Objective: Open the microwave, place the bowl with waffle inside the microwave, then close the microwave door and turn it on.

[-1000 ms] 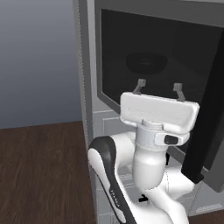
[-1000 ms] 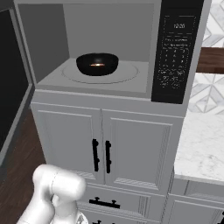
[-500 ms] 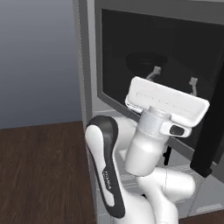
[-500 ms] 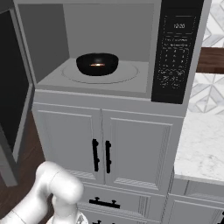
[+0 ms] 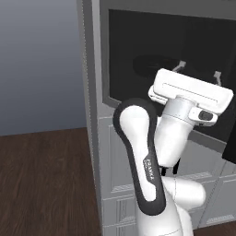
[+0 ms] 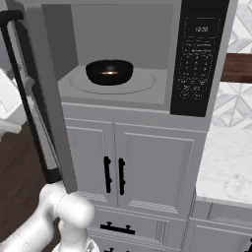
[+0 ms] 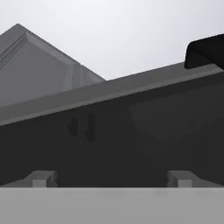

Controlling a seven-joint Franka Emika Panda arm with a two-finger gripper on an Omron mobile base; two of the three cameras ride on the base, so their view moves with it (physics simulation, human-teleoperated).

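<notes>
- The gripper (image 5: pixel 198 73) is seen in the left base view in front of the dark glass of the microwave door (image 5: pixel 161 55); its two fingers are set wide apart and nothing is held between them.
- In the hand view the two fingertips (image 7: pixel 41 178) are seen far from each other at the bottom, and the tinted pane of the door (image 7: pixel 131 140) stands just before them.
- Whether the fingers touch the glass cannot be told.
- The microwave door is swung out on the left side of the microwave (image 6: pixel 123 54), and its long black bar handle (image 6: pixel 22 93) is seen upright in the right base view.
- Behind the door the grey cavity is open, and the bowl (image 6: pixel 109 72) rests on the round plate (image 6: pixel 142 83) inside it, with something light lying in the bowl.
- Through the glass, in the left base view, the bowl (image 5: pixel 150 64) is seen as a dark shape.
- The black control panel (image 6: pixel 199 54) is placed at the right of the cavity.
- Under the microwave two cabinet doors (image 6: pixel 123 167) with short black handles are seen, and a pale counter (image 6: pixel 226 167) lies to the right.
</notes>
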